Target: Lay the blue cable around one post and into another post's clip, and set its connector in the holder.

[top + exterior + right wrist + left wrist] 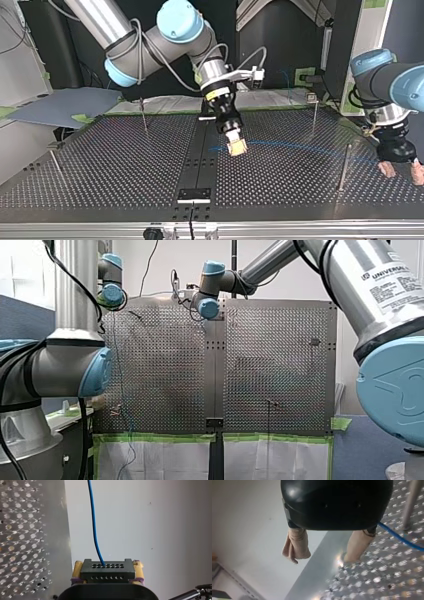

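In the front view the perforated table fills the middle. My right arm reaches in to its far centre and my left arm to its far left corner, and neither arm's fingers can be made out there. In the top view my right gripper hangs just right of the dark centre strip, its yellow pads pointing down at the table. The blue cable runs from it across the perforations toward the view's right. There it passes a thin upright post; I cannot tell on which side. My left gripper stands at that right edge just above the table, with its pale pads spread apart. A small black plate lies on the centre strip near the table's front edge, well apart from both grippers. In the left wrist view my left gripper's beige-padded fingers are wide apart with nothing between them, over the table's rim. The cable passes just beside one finger, close to the foot of a post. In the right wrist view the yellow pads pinch a black connector from both sides, its face dotted with rows of holes. The cable leaves the connector's top and runs straight ahead, beside the table's edge.
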